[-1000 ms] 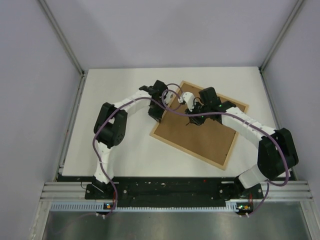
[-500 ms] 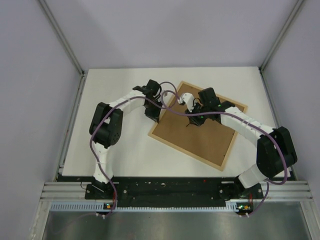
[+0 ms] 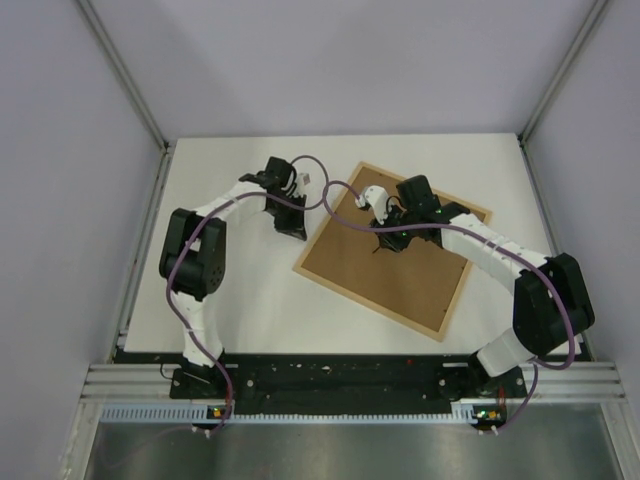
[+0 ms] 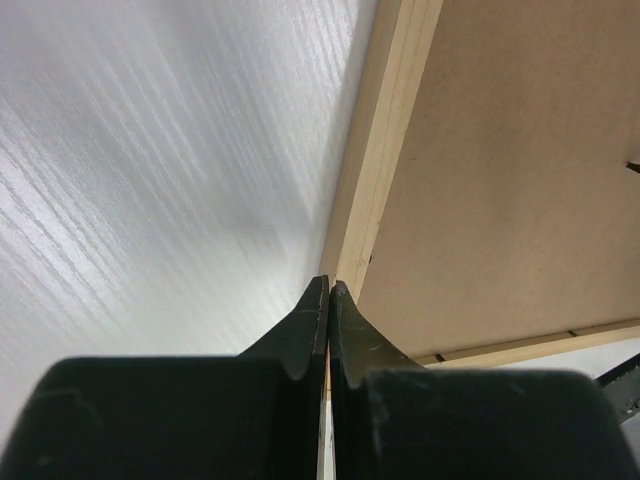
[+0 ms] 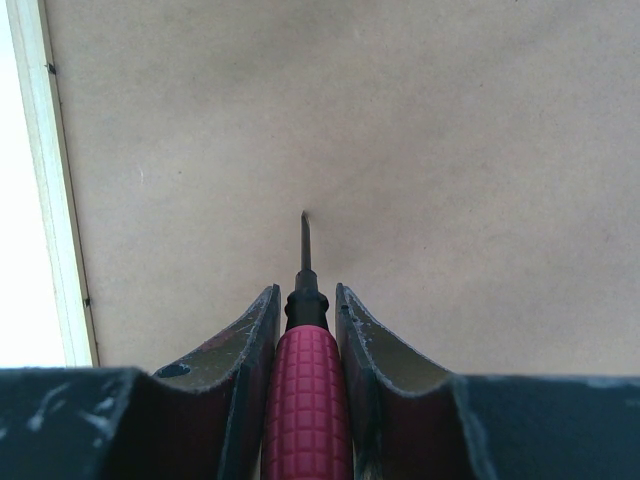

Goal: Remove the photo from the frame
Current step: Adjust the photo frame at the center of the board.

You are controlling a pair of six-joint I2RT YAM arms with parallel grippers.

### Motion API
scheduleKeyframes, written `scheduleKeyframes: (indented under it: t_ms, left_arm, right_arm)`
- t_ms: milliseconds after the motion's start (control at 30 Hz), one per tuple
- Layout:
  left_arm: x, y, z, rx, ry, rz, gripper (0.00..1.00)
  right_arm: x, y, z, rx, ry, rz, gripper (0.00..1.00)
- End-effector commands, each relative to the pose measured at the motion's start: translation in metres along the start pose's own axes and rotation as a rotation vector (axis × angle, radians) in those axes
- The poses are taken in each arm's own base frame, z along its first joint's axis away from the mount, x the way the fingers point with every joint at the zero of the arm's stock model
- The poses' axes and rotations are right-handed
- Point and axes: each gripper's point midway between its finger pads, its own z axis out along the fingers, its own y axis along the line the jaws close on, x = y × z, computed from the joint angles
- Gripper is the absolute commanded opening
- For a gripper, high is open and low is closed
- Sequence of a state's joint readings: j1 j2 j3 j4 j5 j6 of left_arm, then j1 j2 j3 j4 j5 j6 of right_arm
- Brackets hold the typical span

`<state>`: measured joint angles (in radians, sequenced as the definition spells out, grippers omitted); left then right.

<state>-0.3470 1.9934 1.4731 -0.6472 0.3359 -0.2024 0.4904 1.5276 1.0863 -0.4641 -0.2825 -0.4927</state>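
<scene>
The light-wood rectangular picture frame (image 4: 385, 150) lies face-down on the white surface (image 4: 150, 150), its photo unseen beneath the brown backing board (image 3: 400, 265), where the nearer right end effector (image 5: 305, 292) grips a red-handled screwdriver (image 5: 307, 400), while the left end effector (image 4: 328, 285), closed and empty, sits just beside the frame's left edge.

Left arm (image 3: 232, 201) bent sharply at the elbow, forearm reaching toward the far edge of the table (image 3: 250, 300); left gripper (image 4: 328, 287) pointing down, jaws pressed together, nothing between them; right arm (image 3: 497, 251) stretched toward the far middle; right gripper (image 5: 305, 292) clamped on a red-handled screwdriver (image 5: 307, 400), tip forward.
</scene>
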Motion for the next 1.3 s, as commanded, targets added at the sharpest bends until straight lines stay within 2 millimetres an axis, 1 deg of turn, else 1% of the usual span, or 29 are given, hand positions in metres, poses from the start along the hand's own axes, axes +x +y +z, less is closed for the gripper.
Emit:
scheduleKeyframes:
  t_ms: [0, 67, 100, 133, 167, 233, 300, 400, 533, 600, 733, 833, 900, 967, 1100, 1200, 1267]
  left_arm:
    - [-0.033, -0.023, -0.026, 0.077, -0.117, 0.040, 0.17]
    - [-0.047, -0.023, -0.032, 0.056, -0.139, 0.073, 0.35]
    - [-0.057, -0.026, -0.035, 0.060, -0.163, 0.099, 0.41]
    - [-0.064, -0.027, -0.037, 0.060, -0.175, 0.116, 0.48]
    - [-0.073, -0.030, -0.039, 0.061, -0.195, 0.135, 0.52]
    - [-0.085, -0.032, -0.037, 0.048, -0.209, 0.165, 0.53]
    - [-0.092, -0.032, -0.031, 0.032, -0.201, 0.196, 0.54]
    - [-0.097, -0.032, -0.014, 0.019, -0.174, 0.232, 0.54]
    - [-0.094, -0.032, 0.015, 0.007, -0.122, 0.277, 0.54]
    - [-0.093, -0.033, 0.024, 0.005, -0.108, 0.288, 0.54]
    - [-0.086, -0.035, 0.037, -0.013, -0.077, 0.299, 0.54]
    - [-0.083, -0.033, 0.041, -0.042, -0.064, 0.335, 0.53]
    - [-0.080, -0.031, 0.043, -0.057, -0.054, 0.337, 0.52]
    - [-0.077, -0.028, 0.045, -0.073, -0.043, 0.329, 0.48]
    - [-0.069, -0.021, 0.050, -0.096, -0.014, 0.307, 0.31]
    - [-0.060, -0.018, 0.051, -0.104, 0.014, 0.256, 0.18]
    - [-0.054, -0.016, 0.049, -0.110, 0.029, 0.232, 0.02]
  right_arm:
    - [-0.014, -0.005, -0.003, 0.020, -0.038, -0.009, 0.00]
    - [-0.017, -0.007, -0.007, 0.033, -0.045, -0.016, 0.00]
    - [-0.018, -0.007, -0.008, 0.038, -0.049, -0.020, 0.00]
    - [-0.022, -0.008, -0.012, 0.047, -0.061, -0.026, 0.00]
    - [-0.023, -0.009, -0.016, 0.054, -0.068, -0.031, 0.00]
    - [-0.027, -0.009, -0.022, 0.065, -0.085, -0.038, 0.00]
    - [-0.030, -0.011, -0.027, 0.078, -0.093, -0.046, 0.00]
    - [-0.031, -0.014, -0.030, 0.098, -0.096, -0.056, 0.00]
    - [-0.033, -0.016, -0.035, 0.112, -0.106, -0.063, 0.00]
    - [-0.035, -0.016, -0.037, 0.119, -0.112, -0.066, 0.00]
    - [-0.040, -0.018, -0.045, 0.139, -0.130, -0.072, 0.00]
    - [-0.045, -0.020, -0.053, 0.155, -0.149, -0.079, 0.00]
    - [-0.048, -0.021, -0.057, 0.162, -0.160, -0.082, 0.00]
    - [-0.054, -0.022, -0.061, 0.171, -0.175, -0.087, 0.00]
    - [-0.059, -0.026, -0.060, 0.186, -0.199, -0.107, 0.00]
    - [-0.055, -0.026, -0.050, 0.167, -0.194, -0.136, 0.00]
    - [-0.055, -0.024, -0.044, 0.142, -0.203, -0.157, 0.00]
